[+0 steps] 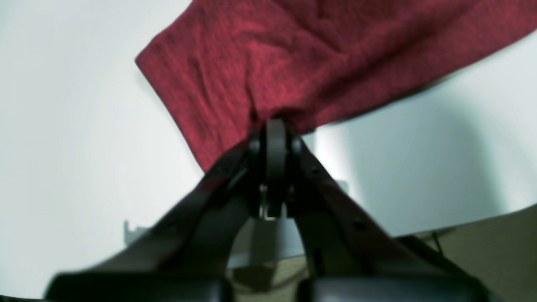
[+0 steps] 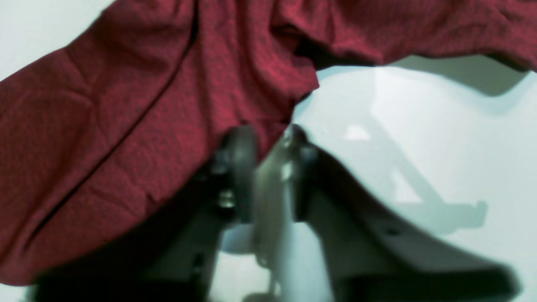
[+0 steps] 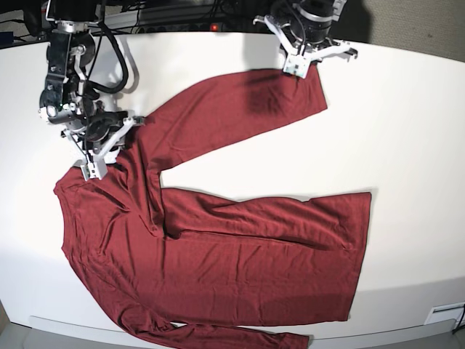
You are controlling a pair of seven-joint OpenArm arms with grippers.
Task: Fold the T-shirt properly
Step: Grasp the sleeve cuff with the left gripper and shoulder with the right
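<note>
White table [image 3: 407, 123]; both grippers pinch T-shirt [image 3: 218, 247].

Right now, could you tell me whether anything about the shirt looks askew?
Yes: the shirt lies sideways on the table, one sleeve angled away from the body, with fabric bunched and creased near the shoulder.

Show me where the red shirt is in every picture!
Left wrist: T-shirt fills the top, its edge pinched in the jaws.
Right wrist: it covers the top and left.
Base: spread across the table's middle and left.
Shared landmark: white table.
</note>
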